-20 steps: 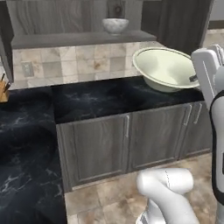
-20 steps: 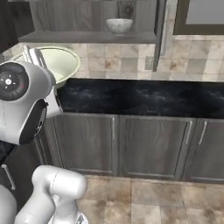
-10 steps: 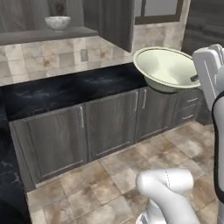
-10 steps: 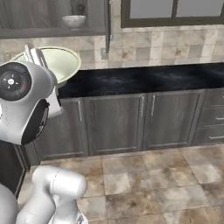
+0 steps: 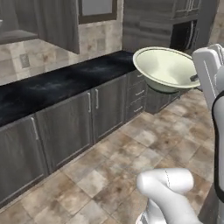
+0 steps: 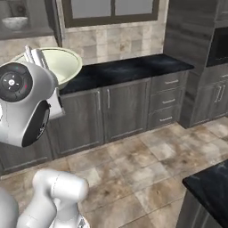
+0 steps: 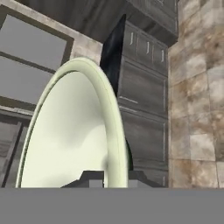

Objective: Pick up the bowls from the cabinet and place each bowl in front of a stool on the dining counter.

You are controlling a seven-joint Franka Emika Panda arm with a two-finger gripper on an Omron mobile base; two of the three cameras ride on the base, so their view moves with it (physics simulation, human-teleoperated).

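The glossy cream bowl (image 5: 164, 68) hangs tilted in the air at the right of the left base view, with my gripper (image 5: 194, 78) shut on its rim. In the hand view the bowl (image 7: 70, 135) stands on edge, and my gripper (image 7: 109, 178) pinches the rim at the bottom. The bowl (image 6: 60, 64) also peeks out behind my arm in the right base view. A second, grey-white bowl (image 6: 14, 22) sits on the shelf of the cabinet (image 6: 26, 34) at the upper left. A corner of the dining counter (image 6: 209, 180) shows at the lower right. The stool is out of view.
A black wall countertop (image 5: 57, 85) runs over grey panelled base cabinets (image 5: 65, 127). A tall dark unit with an oven (image 6: 216, 44) stands at the right. A window (image 6: 111, 9) is above the tiled wall. Tiled floor (image 6: 147, 164) lies open between the cabinets and the island.
The whole scene has slid left in both base views, so the base has turned right. The cabinet went to the far left and the island corner came into view. The cream bowl stays gripped.
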